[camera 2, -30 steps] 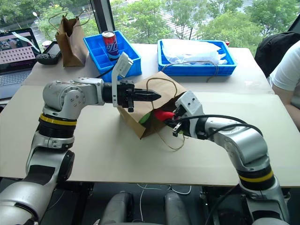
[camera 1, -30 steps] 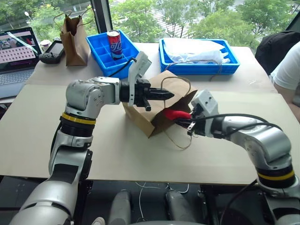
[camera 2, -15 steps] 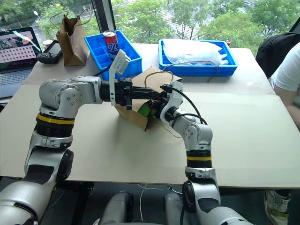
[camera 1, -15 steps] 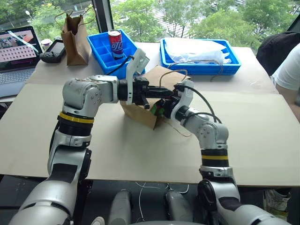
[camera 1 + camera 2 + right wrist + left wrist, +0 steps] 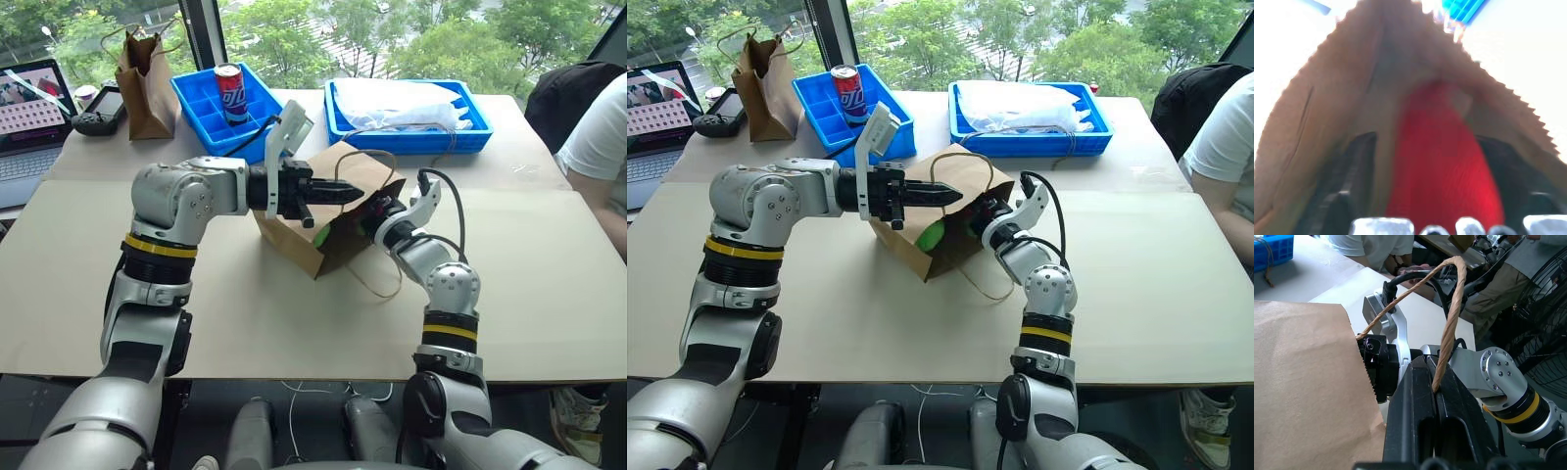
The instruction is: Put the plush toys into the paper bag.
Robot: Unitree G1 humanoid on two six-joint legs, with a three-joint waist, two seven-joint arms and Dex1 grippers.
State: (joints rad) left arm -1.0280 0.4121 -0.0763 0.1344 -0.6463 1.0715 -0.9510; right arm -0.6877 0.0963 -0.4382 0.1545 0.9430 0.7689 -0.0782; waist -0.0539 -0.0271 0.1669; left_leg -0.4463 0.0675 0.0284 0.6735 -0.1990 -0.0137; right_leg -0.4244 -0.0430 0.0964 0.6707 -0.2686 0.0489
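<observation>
One paper bag (image 5: 323,220) lies tipped, mouth toward right claw (image 5: 982,211).

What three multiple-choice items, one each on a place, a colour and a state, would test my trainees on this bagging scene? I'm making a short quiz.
1. Where is the red plush toy?
A. in the blue tray
B. inside the paper bag, between the right claw's fingers
C. beside the laptop

2. What colour is the other plush toy in the bag's mouth?
A. green
B. yellow
C. white

3. How is the left claw set?
A. open above the can
B. shut on nothing
C. shut on the bag's cord handle

Key: 1 B, the right wrist view shows red between spread fingers inside brown walls; 2 A, green shows at the opening; 3 C, the cord runs between its closed fingers.
</observation>
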